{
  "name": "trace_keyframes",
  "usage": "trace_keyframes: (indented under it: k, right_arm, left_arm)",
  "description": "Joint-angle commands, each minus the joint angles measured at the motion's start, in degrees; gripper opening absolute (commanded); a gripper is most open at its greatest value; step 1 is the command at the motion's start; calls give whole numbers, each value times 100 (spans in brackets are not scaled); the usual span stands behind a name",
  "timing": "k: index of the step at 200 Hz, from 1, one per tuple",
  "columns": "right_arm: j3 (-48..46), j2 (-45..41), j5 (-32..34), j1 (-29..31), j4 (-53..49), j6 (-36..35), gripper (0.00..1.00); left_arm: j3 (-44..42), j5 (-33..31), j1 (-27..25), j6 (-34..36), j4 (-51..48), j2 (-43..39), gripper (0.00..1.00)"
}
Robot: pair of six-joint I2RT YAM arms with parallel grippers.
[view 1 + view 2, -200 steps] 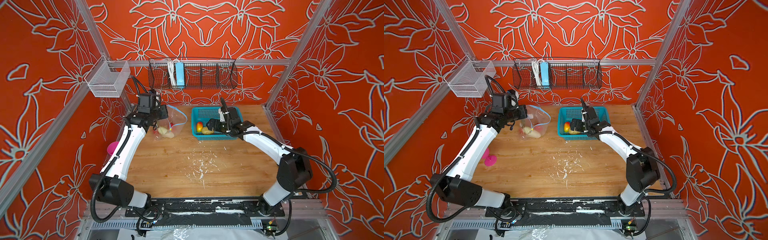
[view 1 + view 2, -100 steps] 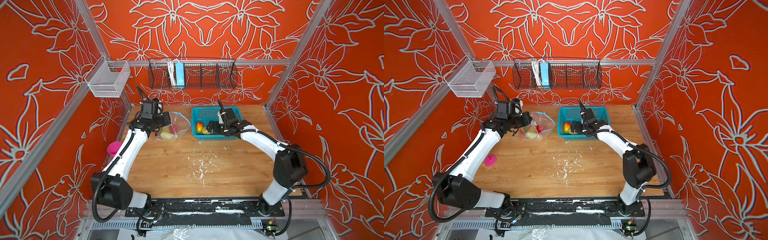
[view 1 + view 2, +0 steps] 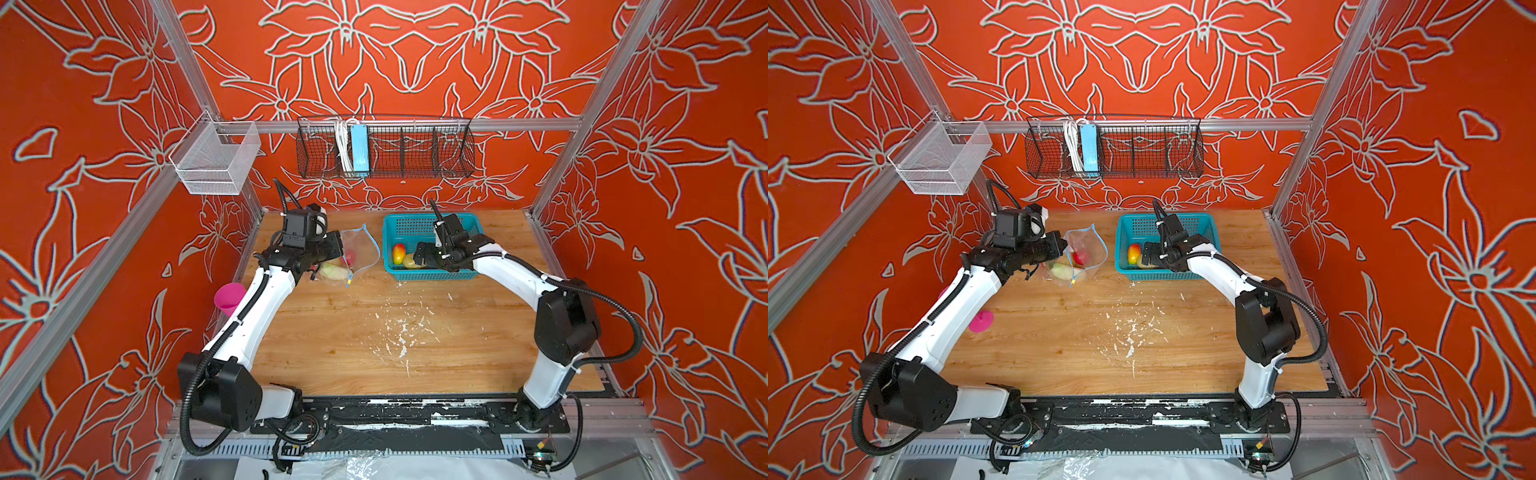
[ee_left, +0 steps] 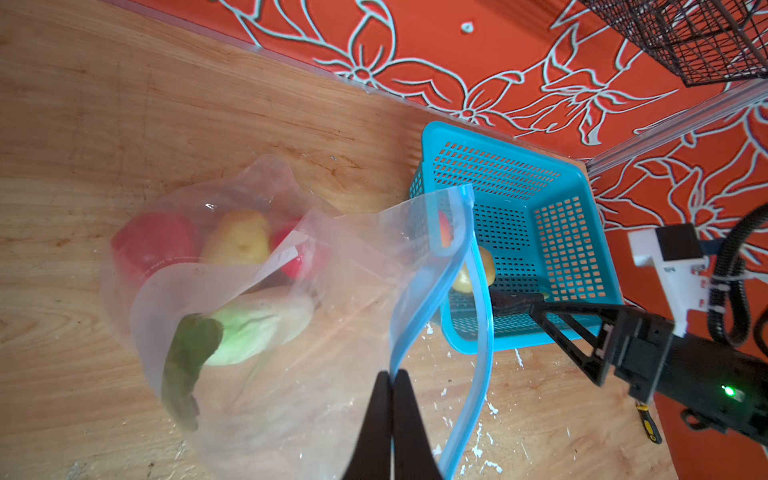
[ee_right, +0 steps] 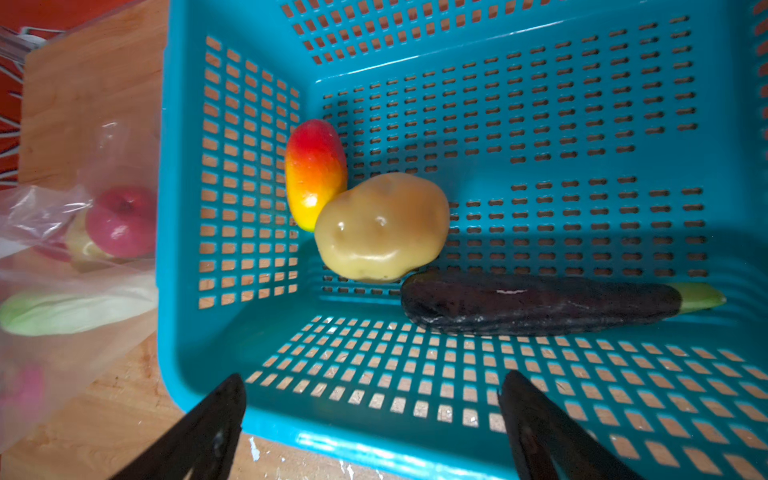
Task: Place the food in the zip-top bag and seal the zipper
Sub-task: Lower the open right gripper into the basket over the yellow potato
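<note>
Pinching zip-top bag (image 4: 332,311) rim — left jaws | right jaws spread above basket (image 5: 166,208) | label (image 4: 286,252) writing unreadable

zip-top bag (image 3: 1090,249): food (image 3: 1064,271) inside | left jaws: at its rim | right jaws: over basket (image 3: 1202,228), beside potato (image 3: 1133,254)

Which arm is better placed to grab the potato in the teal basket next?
Right. The right gripper hangs open over the teal basket, potato just ahead; the left gripper is shut on the edge of the zip-top bag, holding it up.
</note>
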Motion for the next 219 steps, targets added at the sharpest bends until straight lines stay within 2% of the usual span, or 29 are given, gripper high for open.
trace_keyframes:
  k: [1,96,133,219]
  right_arm:
    - [290,272,136,-22,-265,169,97]
    - [1111,1138,15,-50,-230,411,94]
    - [1575,1539,-11,-95,-464,490,94]
    - [2010,2016,-152,-206,-874,684,93]
  left_arm:
    - [-31,77,-32,-25,124,-172,0]
    - [-74,94,-32,-11,160,-72,0]
    - [-64,118,-32,-27,151,-41,0]
    - [-50,71,-31,-28,133,-93,0]
